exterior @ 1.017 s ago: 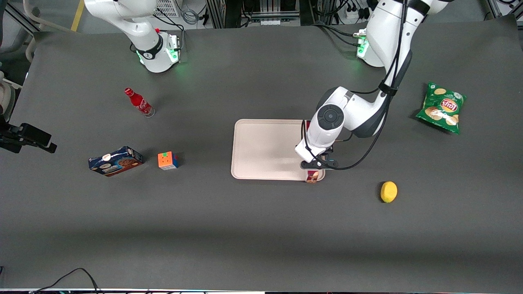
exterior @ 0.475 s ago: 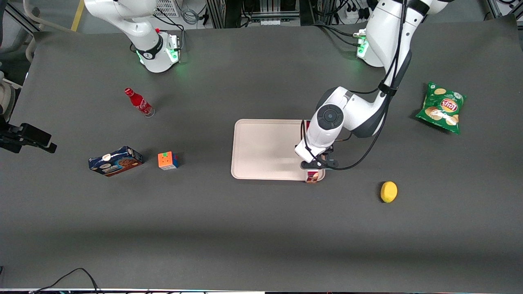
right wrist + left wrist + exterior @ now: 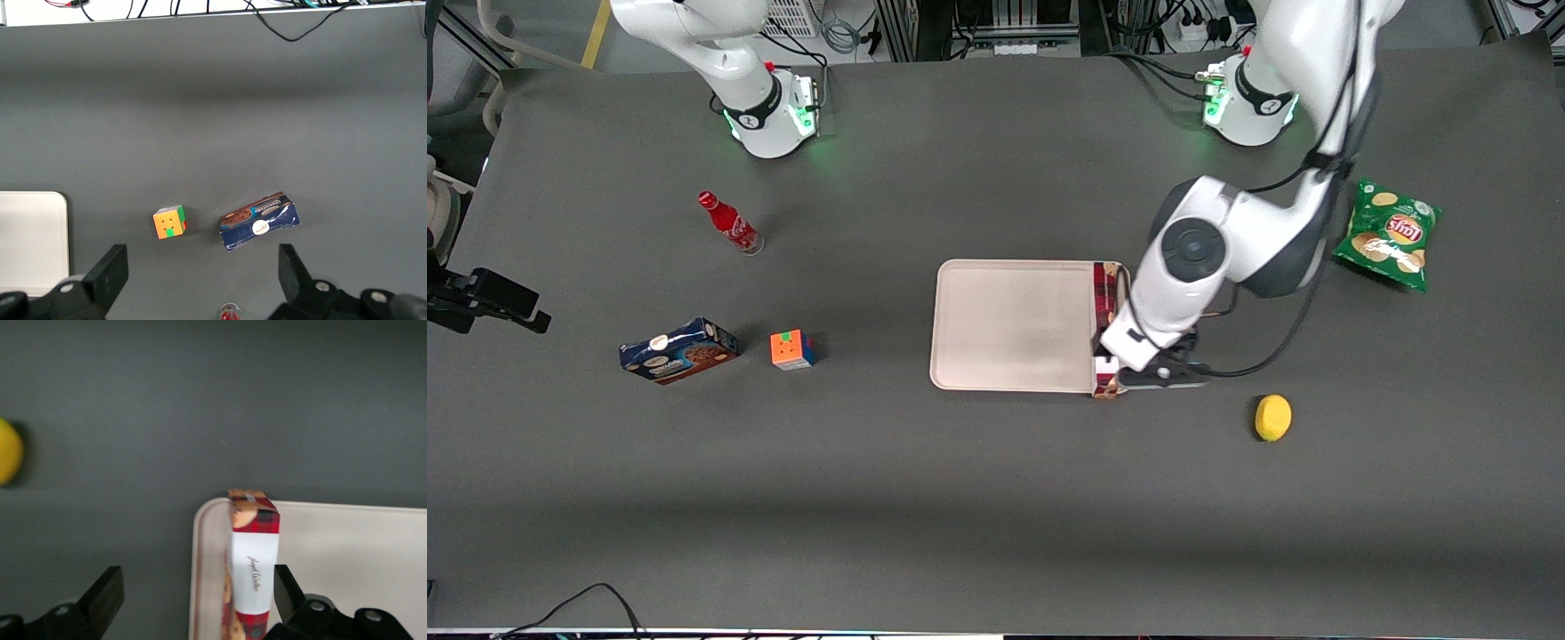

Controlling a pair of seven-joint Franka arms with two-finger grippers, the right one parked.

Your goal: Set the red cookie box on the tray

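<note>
From where I stand, the tray [image 3: 1009,324] lies mid-table, with the red cookie box [image 3: 1105,307] resting on edge inside it, along the rim at its 3 o'clock side. The gripper [image 3: 1152,373] hangs just beside the box's near end, toward 4 o'clock of the tray, fingers [image 3: 101,600] spread wide, touching nothing. A lemon [image 3: 1272,417] sits nearby.
</note>
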